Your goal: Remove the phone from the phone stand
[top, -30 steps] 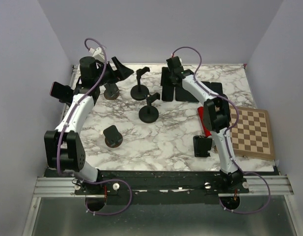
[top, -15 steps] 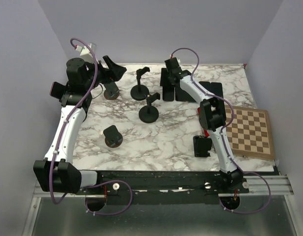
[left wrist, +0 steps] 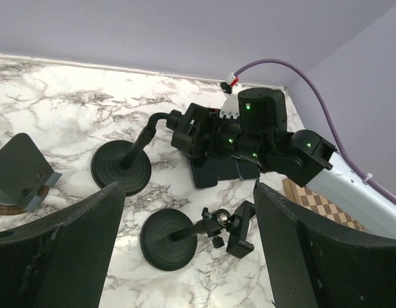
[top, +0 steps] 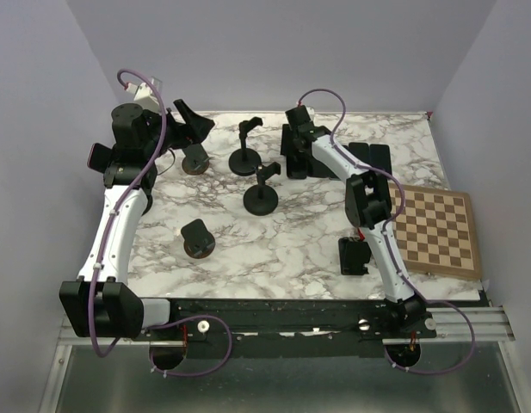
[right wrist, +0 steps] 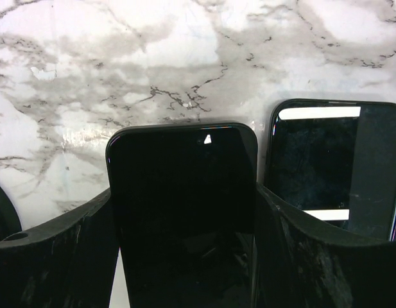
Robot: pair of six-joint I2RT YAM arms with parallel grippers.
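My right fingers [right wrist: 50,256] grip the phone [right wrist: 181,192], already free of the stands [top: 261,200], low over the bench [right wrist: 88,77] beside another phone [right wrist: 313,173]. My left fingers [left wrist: 56,256] hang open and empty. I think the next move is to lay it flat and release gently.

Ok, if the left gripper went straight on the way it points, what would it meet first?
Probably the near stand: it sits between the fingers of the open left gripper. Past it is the right gripper, around the phone. Depth is unclear, so it might pass above.
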